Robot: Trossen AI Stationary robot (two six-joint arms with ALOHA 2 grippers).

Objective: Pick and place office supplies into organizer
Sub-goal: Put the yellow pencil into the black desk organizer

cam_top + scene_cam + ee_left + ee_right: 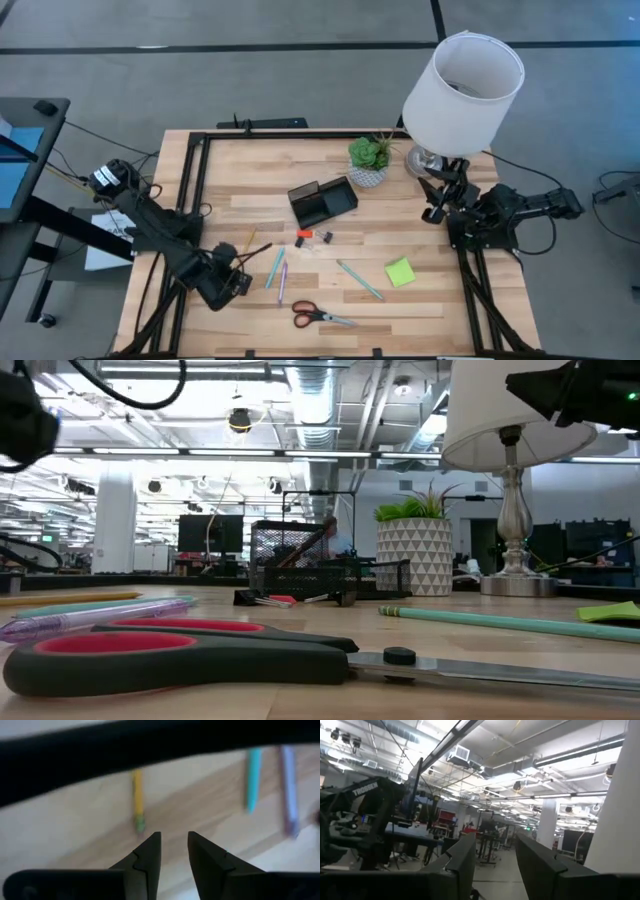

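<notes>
My left gripper (240, 266) hovers open over the near left of the table. Its fingertips (174, 845) stand just short of the near end of a yellow-brown pencil (137, 800), which lies flat and also shows in the high view (256, 249). A teal pen (254, 777) and a purple pen (289, 785) lie beside the pencil. The red-handled scissors (320, 316) lie near the front edge. A second teal pen (358, 279) and the lime-green sticky pad (399, 271) lie to the right. The black organizer (323, 202) stands mid-table, with a tiny orange-and-white item (303, 237) in front of it. My right gripper (436, 205) waits open high above the table, by the lamp's shade.
A white-shaded lamp (462, 90) stands at the far right, right beside my right arm. A small potted plant (369, 160) stands behind the organizer. A small dark clip (325, 237) lies next to the orange item. A black frame (190, 170) runs along the table's edges.
</notes>
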